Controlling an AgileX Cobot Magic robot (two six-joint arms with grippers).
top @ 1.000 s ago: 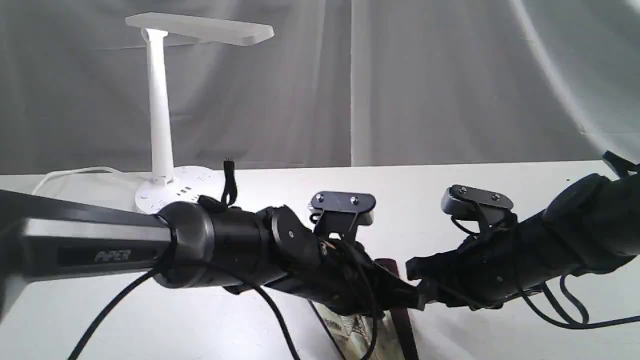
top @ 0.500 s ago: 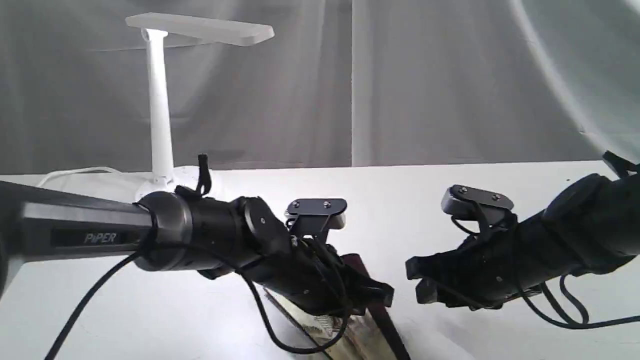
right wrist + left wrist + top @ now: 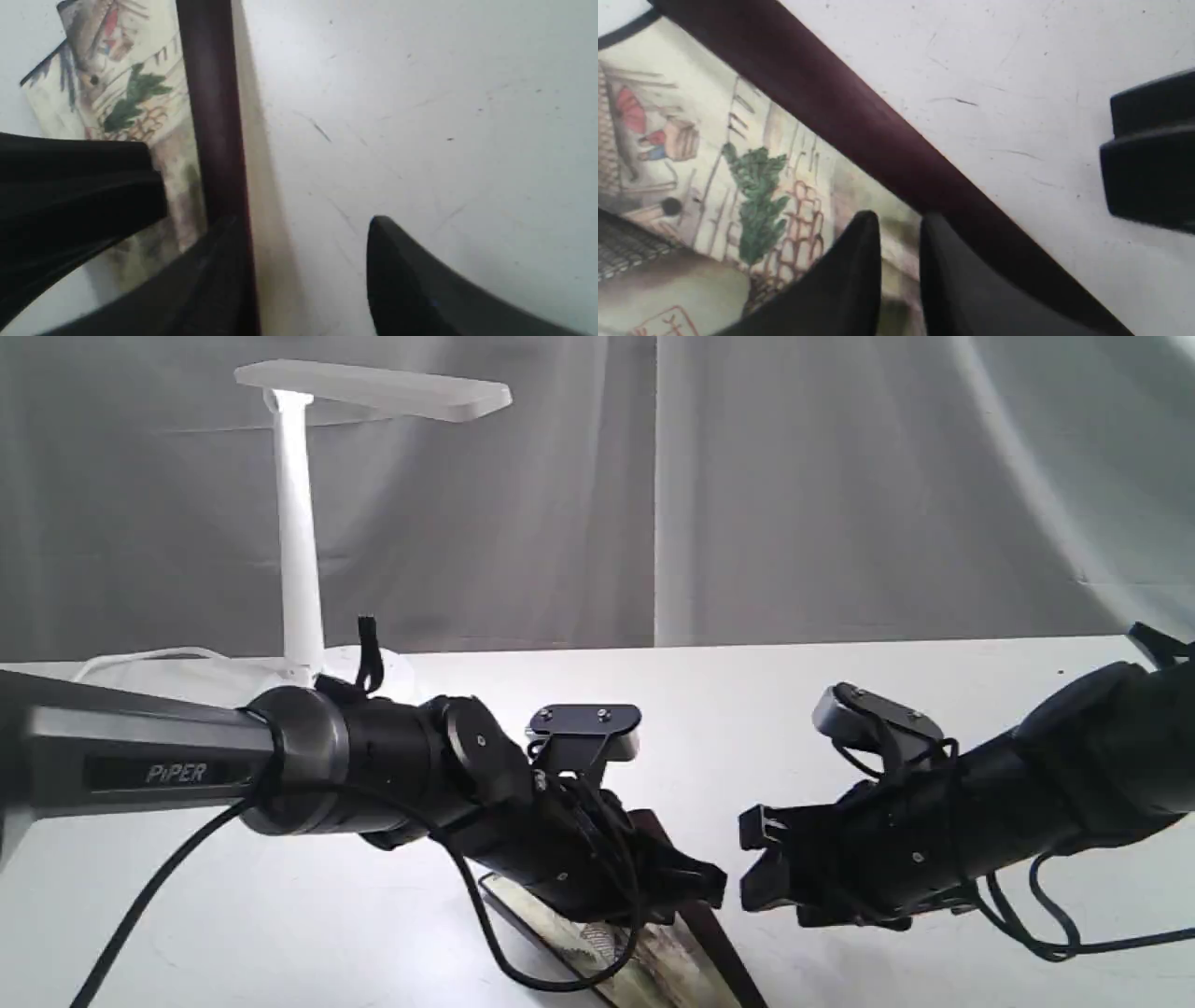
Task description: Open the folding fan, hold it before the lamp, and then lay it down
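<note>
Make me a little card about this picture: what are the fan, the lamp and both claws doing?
folding fan: partly open, painted side showing
lamp: upright at the back, apart from the fan
left gripper: fingers nearly together over the painted paper; grip unclear
right gripper: open, one finger beside the fan's dark outer rib

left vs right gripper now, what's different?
The left gripper has its jaws almost together; the right gripper has them wide apart, holding nothing. The left gripper hangs over the painted paper of the folding fan; the right gripper is over bare table, one finger beside the fan's dark outer rib. Shared: both low at the fan, tips facing each other.
</note>
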